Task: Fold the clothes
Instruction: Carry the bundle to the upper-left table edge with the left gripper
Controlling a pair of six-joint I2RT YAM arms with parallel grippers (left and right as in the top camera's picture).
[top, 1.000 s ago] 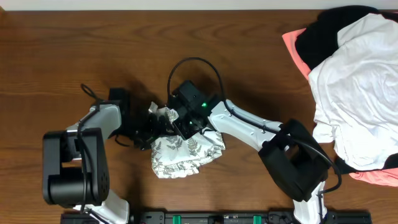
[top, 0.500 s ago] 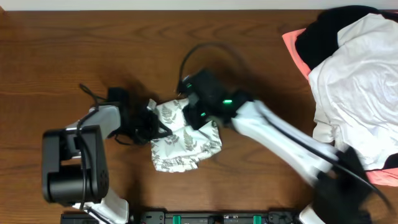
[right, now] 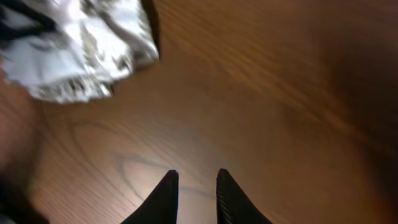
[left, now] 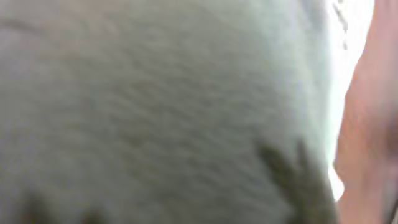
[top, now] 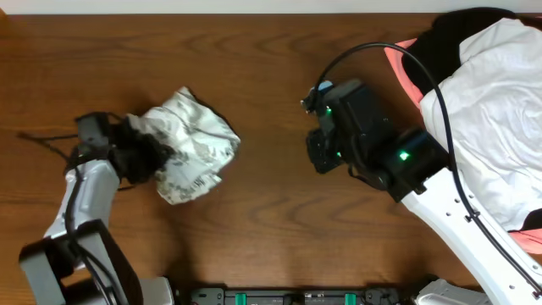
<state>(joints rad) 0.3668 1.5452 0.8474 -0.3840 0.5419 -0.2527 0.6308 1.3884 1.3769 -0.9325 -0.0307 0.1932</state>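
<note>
The clothes [top: 196, 144], white with grey-green fern leaves, sit in a crumpled bunch on the left half of the wooden table [top: 271, 229]. My left gripper [top: 142, 154] is at the bunch's left edge, shut on the clothes. The left wrist view is filled by blurred leaf-print fabric [left: 155, 112] and its fingers are hidden. My right gripper [top: 320, 155] hovers apart from the bunch, to the right of centre. In the right wrist view the right gripper [right: 195, 175] is open by a narrow gap, with bare wood between its fingers [right: 166, 186] and the clothes [right: 81, 50] at upper left.
A heap of other garments lies at the right edge: a plain white one [top: 495, 127] on top, black [top: 445, 42] behind it and coral-pink [top: 400, 61] beneath. A black cable [top: 42, 140] trails left of the left arm.
The right gripper has let go of the clothes and swung away to the right. The left gripper has shut on the clothes and dragged the bunch left and toward the far side.
</note>
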